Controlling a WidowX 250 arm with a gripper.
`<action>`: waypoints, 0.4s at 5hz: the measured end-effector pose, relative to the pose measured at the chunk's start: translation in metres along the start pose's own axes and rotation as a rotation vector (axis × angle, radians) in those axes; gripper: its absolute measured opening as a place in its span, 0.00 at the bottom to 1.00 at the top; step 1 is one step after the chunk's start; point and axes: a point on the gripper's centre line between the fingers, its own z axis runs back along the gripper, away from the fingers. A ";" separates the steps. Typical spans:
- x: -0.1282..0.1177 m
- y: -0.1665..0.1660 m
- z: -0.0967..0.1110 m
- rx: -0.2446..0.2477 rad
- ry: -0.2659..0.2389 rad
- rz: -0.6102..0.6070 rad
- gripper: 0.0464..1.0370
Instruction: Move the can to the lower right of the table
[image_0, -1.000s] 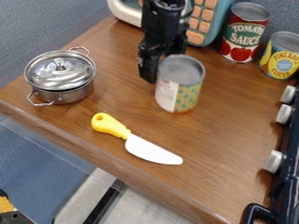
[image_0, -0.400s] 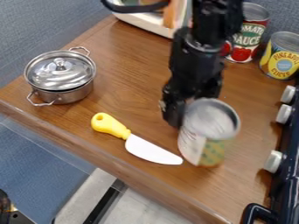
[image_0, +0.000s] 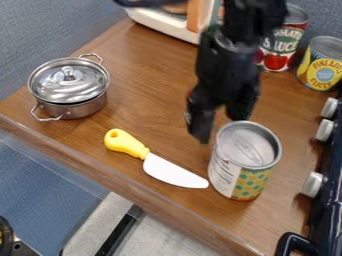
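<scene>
The gripper (image_0: 221, 128) hangs above and just behind the can, toward its upper left, with its two fingers spread apart and nothing held between them. Upright on the wooden table (image_0: 153, 85), the can (image_0: 244, 175) shows a silver top and a white, green and yellow label. It stands on the lower right part of the table, right beside the tip of the knife blade.
A yellow-handled knife (image_0: 170, 170) lies left of the can. The lidded silver pot (image_0: 69, 87) is at the left. Tomato sauce (image_0: 277, 55) and pineapple (image_0: 322, 67) cans stand at the back right. A dark stove (image_0: 329, 195) borders the right side.
The can has gone from the upper middle toward the lower right, and now stands on the table. My gripper travelled the same way, then opened and drew slightly up and back from it.
</scene>
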 end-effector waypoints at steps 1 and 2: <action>0.015 0.000 0.023 -0.063 -0.023 0.040 0.96; 0.016 0.000 0.024 -0.067 -0.023 0.042 0.96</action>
